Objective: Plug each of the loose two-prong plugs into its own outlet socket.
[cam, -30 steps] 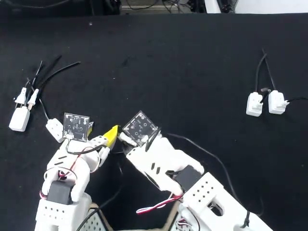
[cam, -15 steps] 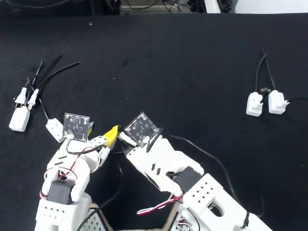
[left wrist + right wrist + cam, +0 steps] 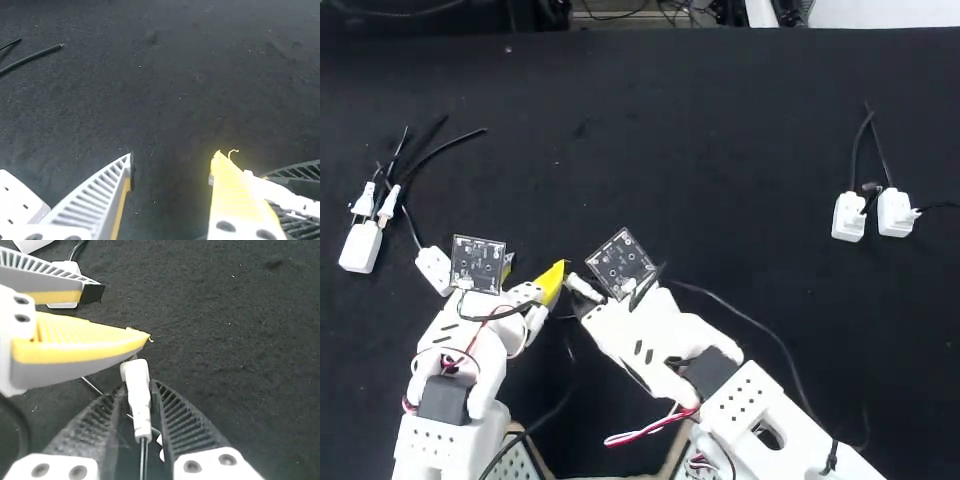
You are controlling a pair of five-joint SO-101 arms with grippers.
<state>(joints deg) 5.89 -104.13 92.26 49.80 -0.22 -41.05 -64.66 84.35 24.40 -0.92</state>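
Note:
My right gripper (image 3: pixel 578 290) is shut on a small white two-prong plug (image 3: pixel 137 390), held between its black fingers (image 3: pixel 175 415) low over the black mat near the front. My left gripper (image 3: pixel 534 278) stands open right beside it, and its yellow fingertip (image 3: pixel 80 342) almost touches the plug. Nothing sits between the left gripper's (image 3: pixel 172 157) fingers. A white socket block (image 3: pixel 433 268) lies just left of the left arm. Two more white plugs (image 3: pixel 375 203) with black cords lie at the far left above another white socket block (image 3: pixel 360 247).
Two white socket blocks (image 3: pixel 870 214) with black cords in them sit at the far right. Loose black cords (image 3: pixel 430 150) trail across the back left of the mat (image 3: pixel 670 130). A black cable (image 3: pixel 750 320) runs from the right arm toward the front.
The right arm's wrist has turned slightly with the plug in its fingers. The left arm has not moved.

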